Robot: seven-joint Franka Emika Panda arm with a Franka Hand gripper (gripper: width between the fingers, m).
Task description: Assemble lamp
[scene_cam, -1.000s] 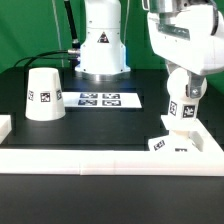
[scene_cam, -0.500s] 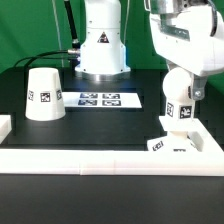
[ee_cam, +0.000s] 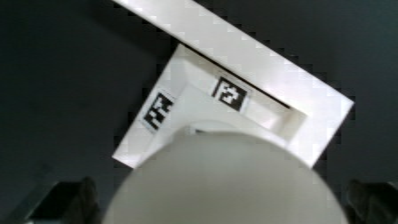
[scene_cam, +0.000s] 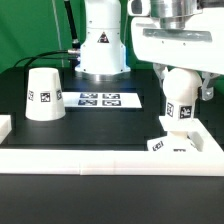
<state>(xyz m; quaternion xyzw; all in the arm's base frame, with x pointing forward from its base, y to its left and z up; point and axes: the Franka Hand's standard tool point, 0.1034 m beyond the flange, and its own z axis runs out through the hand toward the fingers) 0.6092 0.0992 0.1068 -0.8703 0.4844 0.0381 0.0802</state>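
The white round-headed bulb (scene_cam: 181,98) stands upright in the small square base (scene_cam: 171,143) at the exterior view's right, tags facing front. My gripper (scene_cam: 183,84) hangs over the bulb's head, open, its dark fingers (ee_cam: 70,203) standing off the head on either side. In the wrist view the bulb's head (ee_cam: 217,175) fills the picture between the jaws, with the base (ee_cam: 228,112) and its two tags below it. The cone-shaped shade (scene_cam: 43,93) stands alone at the exterior view's left, far from the gripper.
The marker board (scene_cam: 100,99) lies flat mid-table in front of the robot's pedestal (scene_cam: 103,45). A low white wall (scene_cam: 100,160) runs along the front and turns the corner to the right of the base. A small white block (scene_cam: 4,125) sits at the left edge.
The jaws have spread apart and let go of the bulb, and the hand has stayed at the same height. The bulb stays upright on the base.
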